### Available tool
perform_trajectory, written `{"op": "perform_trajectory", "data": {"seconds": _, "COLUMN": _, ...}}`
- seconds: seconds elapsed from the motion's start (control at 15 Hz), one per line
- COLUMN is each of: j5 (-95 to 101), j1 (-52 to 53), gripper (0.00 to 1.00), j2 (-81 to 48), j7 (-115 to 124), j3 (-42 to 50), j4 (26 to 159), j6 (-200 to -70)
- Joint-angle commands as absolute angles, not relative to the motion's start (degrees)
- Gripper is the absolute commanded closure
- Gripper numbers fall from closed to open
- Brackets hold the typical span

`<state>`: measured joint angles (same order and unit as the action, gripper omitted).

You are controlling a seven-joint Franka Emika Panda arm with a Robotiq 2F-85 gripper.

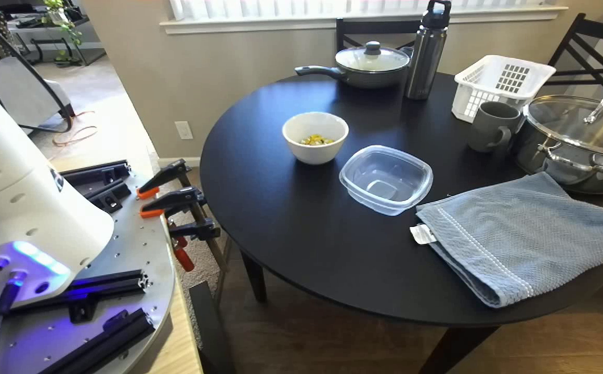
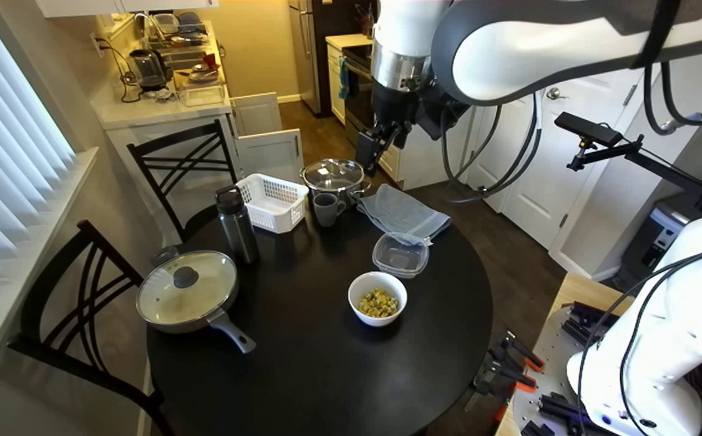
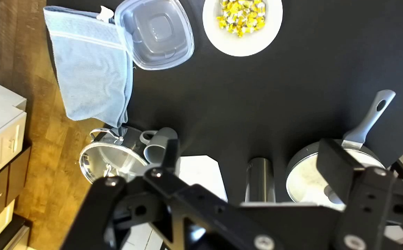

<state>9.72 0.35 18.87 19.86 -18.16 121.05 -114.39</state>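
Observation:
My gripper [image 3: 255, 161] is open and holds nothing; its fingers stand wide apart in the wrist view. In an exterior view the gripper [image 2: 374, 148] hangs well above the far part of the round table. A white bowl [image 1: 314, 150] with yellow and white wrapped pieces [image 2: 378, 303] stands on the table. A clear plastic container [image 1: 386, 182] sits beside it and shows nothing inside. A blue-grey folded towel [image 1: 530, 234] lies next to the container. A grey mug [image 2: 325, 209] stands by a steel pot [image 2: 334, 177] with a glass lid. My gripper touches none of these.
The black round table [image 1: 280, 228] also bears a white basket [image 1: 504, 78], a steel bottle [image 1: 426, 62] and a lidded pan [image 1: 371, 67] with its handle sticking out. Black chairs [image 2: 187, 163] stand around it. Clamps [image 1: 177, 197] fix the robot's base plate beside the table.

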Motion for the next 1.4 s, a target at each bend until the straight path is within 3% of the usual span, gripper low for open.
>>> {"op": "perform_trajectory", "data": {"seconds": 0.0, "j5": 10.43, "j1": 2.34, "gripper": 0.0, "j2": 18.59, "j7": 20.42, "j3": -16.49, "j4": 120.86, "j6": -114.13}}
{"op": "perform_trajectory", "data": {"seconds": 0.6, "j5": 9.39, "j1": 2.6, "gripper": 0.0, "j2": 17.7, "j7": 20.23, "j3": -16.05, "j4": 121.52, "j6": -115.98}}
{"op": "perform_trajectory", "data": {"seconds": 1.33, "j5": 9.34, "j1": 5.37, "gripper": 0.0, "j2": 5.78, "j7": 20.56, "j3": -13.21, "j4": 135.24, "j6": -127.04}}
